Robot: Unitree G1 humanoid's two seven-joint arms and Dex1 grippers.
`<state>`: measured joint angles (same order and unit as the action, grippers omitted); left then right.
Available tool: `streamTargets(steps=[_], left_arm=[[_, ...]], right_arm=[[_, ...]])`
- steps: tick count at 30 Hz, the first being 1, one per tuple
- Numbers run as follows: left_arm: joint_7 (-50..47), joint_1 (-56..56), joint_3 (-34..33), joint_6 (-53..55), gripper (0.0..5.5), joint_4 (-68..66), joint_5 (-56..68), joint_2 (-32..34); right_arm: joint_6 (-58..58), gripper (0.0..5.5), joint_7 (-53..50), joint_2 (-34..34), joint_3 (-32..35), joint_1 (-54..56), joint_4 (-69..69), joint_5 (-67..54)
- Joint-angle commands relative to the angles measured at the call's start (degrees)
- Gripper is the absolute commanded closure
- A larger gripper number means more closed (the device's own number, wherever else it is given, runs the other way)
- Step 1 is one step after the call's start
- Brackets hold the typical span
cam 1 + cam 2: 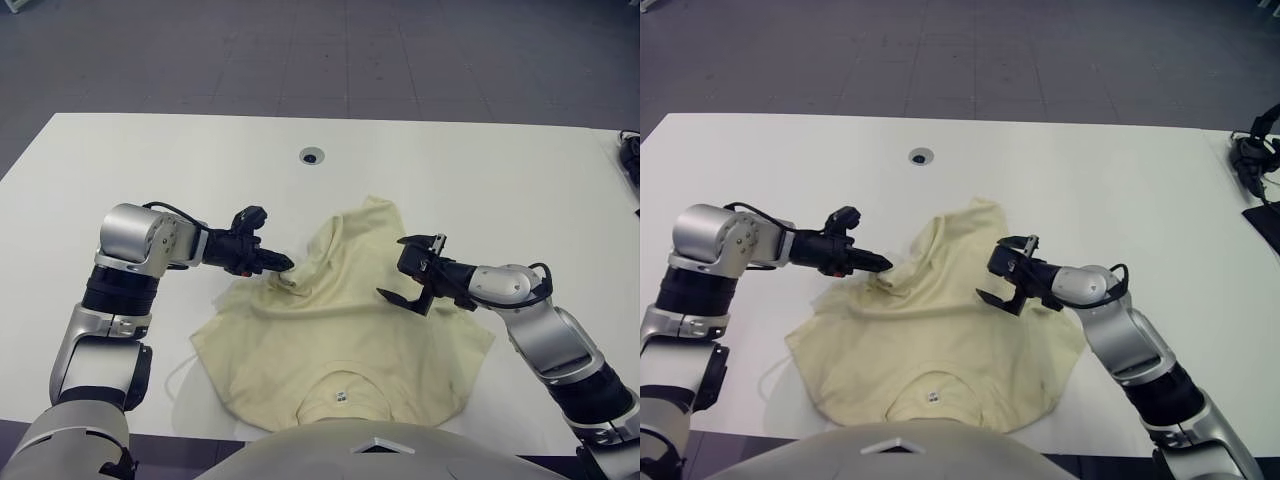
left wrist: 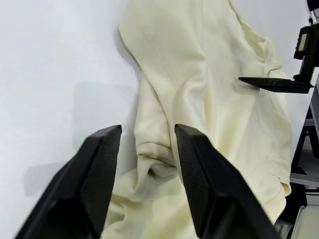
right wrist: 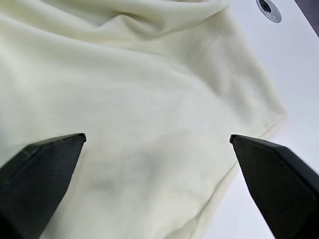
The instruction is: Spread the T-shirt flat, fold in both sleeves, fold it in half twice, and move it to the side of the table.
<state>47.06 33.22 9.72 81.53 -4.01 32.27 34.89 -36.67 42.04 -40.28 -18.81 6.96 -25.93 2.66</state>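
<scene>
Pale yellow T-shirt [image 1: 340, 340] rumpled, tabletop [image 1: 150, 170] 6 o'clock edge, collar toward me. My left hand [image 1: 283, 265] part-open, astride fold at shirt's 10 o'clock. My right hand [image 1: 392, 267] wide open, empty, over 1 o'clock side.

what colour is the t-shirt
The T-shirt is a plain pale cream-yellow with no pattern. It shows best in the left eye view.

We count one T-shirt [image 1: 340, 330] lying on one counter [image 1: 150, 170]. There are two pincers, the left pincer [image 1: 285, 264] and the right pincer [image 1: 392, 267], each with two fingers. The counter has one round port [image 1: 312, 156] on its far side. At the far right edge sits one dark bundle [image 1: 1250, 160], its pieces too tangled to count.
</scene>
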Motion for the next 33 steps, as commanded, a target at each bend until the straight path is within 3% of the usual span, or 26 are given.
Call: streamTargets(steps=[1,16,27,33], left_arm=[[0.3,-0.7,0.6,0.6,2.88,0.9,0.8,0.5],[-0.5,-1.7,0.7,1.1,5.44,2.0,2.1,0.1],[0.2,6.7,-1.1,-3.1,5.49,-6.1,0.4,-0.1],[3.4,13.2,2.3,-10.9,5.49,-13.7,-3.3,0.6]], right_arm=[[-0.1,0.10,0.0,0.1,-0.2,0.1,-0.4,0.2],[0.0,0.10,0.3,-0.2,0.0,0.2,-0.4,0.3],[0.2,0.10,2.5,-1.3,-1.3,-0.6,-1.2,0.0],[1.8,0.10,4.0,-3.3,-3.2,-2.2,-0.6,1.4]])
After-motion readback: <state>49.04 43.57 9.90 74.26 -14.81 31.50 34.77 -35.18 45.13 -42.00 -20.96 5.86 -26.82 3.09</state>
